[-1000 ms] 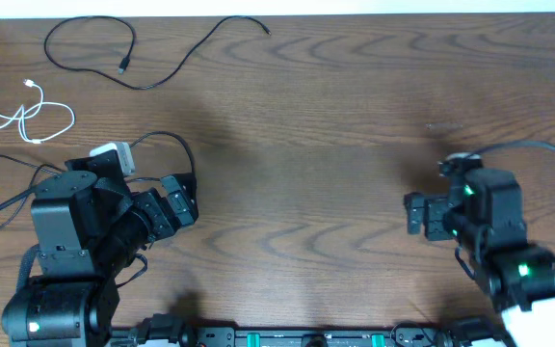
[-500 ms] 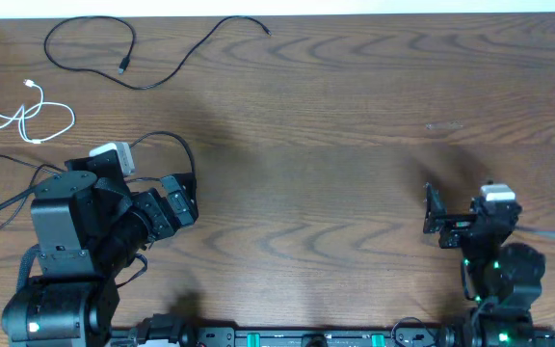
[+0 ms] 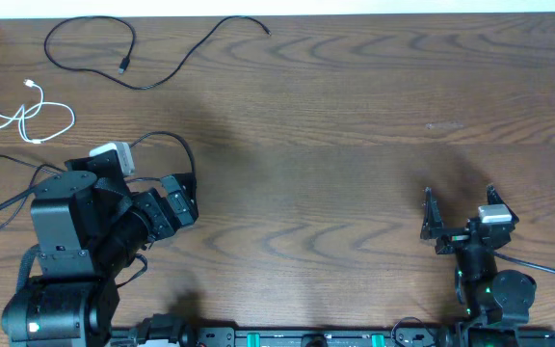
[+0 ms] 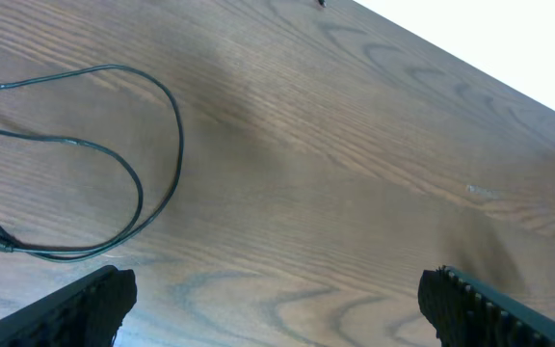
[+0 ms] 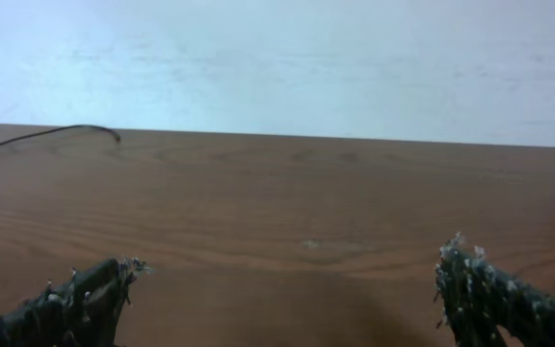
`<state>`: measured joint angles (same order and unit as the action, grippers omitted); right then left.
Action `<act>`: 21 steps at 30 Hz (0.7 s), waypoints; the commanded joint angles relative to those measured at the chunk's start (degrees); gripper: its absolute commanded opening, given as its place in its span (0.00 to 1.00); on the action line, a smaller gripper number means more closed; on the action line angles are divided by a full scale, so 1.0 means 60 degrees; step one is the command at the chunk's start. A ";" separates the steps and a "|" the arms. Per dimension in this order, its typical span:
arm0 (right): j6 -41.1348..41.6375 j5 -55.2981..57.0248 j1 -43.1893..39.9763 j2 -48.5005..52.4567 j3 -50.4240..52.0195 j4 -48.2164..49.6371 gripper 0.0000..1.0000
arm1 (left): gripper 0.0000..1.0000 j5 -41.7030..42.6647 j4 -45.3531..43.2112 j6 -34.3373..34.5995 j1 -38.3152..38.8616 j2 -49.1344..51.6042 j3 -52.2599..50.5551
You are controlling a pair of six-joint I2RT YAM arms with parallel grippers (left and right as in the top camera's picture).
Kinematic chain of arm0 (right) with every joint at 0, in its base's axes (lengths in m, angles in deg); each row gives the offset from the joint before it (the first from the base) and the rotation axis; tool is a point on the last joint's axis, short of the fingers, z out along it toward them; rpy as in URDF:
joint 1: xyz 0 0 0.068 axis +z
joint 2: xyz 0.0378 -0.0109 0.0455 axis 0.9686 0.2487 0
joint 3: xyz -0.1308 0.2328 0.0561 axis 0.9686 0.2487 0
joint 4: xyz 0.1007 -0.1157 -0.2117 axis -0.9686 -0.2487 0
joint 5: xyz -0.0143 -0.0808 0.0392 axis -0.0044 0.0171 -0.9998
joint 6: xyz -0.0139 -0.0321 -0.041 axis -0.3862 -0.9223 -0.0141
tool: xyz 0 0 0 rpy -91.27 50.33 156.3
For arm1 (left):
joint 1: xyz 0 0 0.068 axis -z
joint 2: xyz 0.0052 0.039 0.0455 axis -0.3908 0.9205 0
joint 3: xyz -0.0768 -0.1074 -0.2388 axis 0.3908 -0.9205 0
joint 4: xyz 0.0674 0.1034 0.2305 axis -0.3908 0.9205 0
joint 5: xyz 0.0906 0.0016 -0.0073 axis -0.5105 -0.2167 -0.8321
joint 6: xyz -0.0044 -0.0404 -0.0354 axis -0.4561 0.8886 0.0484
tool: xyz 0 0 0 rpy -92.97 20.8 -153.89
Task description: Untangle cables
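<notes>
Brown wood table (image 3: 335, 116) has the cables up in its far left corner. A black cable (image 3: 148, 87) lies spread out in a loose curl. A white cable (image 3: 17, 118) lies near it, not touching, looped over itself. I think they lie apart so no cord crosses another. The left gripper (image 3: 189, 198) and right gripper (image 3: 461, 207) both stand wide, holding nothing, well away from the cords. No box or bin shows.
</notes>
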<state>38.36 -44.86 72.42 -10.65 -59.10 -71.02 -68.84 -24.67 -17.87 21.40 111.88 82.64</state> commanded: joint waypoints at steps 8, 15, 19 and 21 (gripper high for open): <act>-0.0080 0.0521 0.0062 -0.0226 0.0036 -0.0481 0.99 | 0.99 -0.0069 0.0000 -0.0193 -0.0004 -0.0004 0.0131; -0.0040 0.0987 0.0466 -0.0226 0.0033 -0.0550 0.99 | 0.99 -0.0069 0.0000 -0.0193 -0.0004 -0.0004 0.0131; -0.0036 0.1089 0.0535 -0.0226 0.0033 -0.0561 0.99 | 0.99 -0.0069 -0.0004 -0.0189 -0.0004 -0.0004 0.0131; -0.0040 0.1133 0.0535 -0.0226 0.0033 -0.0565 0.99 | 0.99 -0.0069 0.0000 -0.0193 -0.0004 -0.0004 0.0131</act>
<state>38.39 -39.79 75.09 -11.33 -59.08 -74.00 -68.84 -24.67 -17.87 21.40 111.88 82.64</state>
